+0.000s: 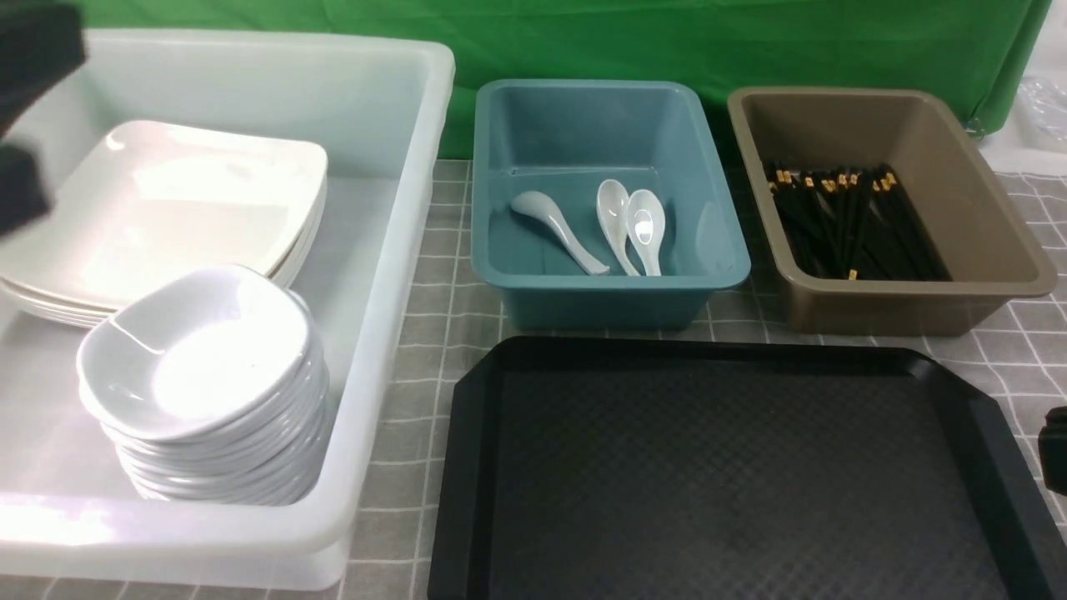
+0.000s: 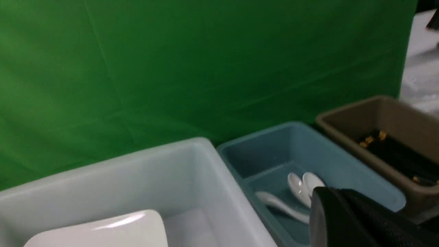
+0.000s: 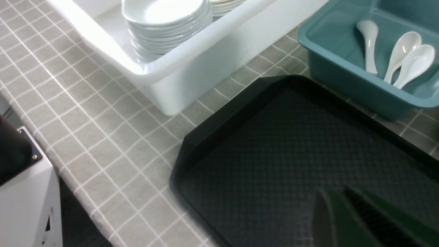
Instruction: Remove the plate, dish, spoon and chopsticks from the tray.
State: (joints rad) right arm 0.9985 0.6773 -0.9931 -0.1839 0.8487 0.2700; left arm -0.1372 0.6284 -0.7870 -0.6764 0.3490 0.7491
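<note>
A green backdrop hangs behind a worktop (image 1: 433, 275) covered in grey checked cloth, and three tubs stand along its far side. The tray (image 1: 500, 467) lies nearest me with its patterned floor bare; I judge the clearing all but done. The plate (image 1: 175, 208) tops a stack in the white tub (image 1: 392, 275) on my left, with a pile of small bowls (image 1: 200, 367) in front of it in the same tub. Three spoons (image 1: 629, 221) rest in the blue tub (image 1: 725, 267), and the chopsticks (image 1: 850, 221) lie bunched in the brown tub (image 1: 1000, 283).

My left tool (image 2: 346, 219) hangs over the left end of the white tub, blurred at the edge of the front view; its jaws are closed and I see nothing in them. My right tool (image 3: 346, 212) sits high over the tray's near right part, jaws close together with only a slim gap, and nothing between them as far as I can see.

The step in hand, as I read it, is pulling away. To do it well I would lift the left tool straight up before swinging it back, so it clears the tub wall and does not nudge the plate stack. I would draw the right tool back without dragging across the tray rim
</note>
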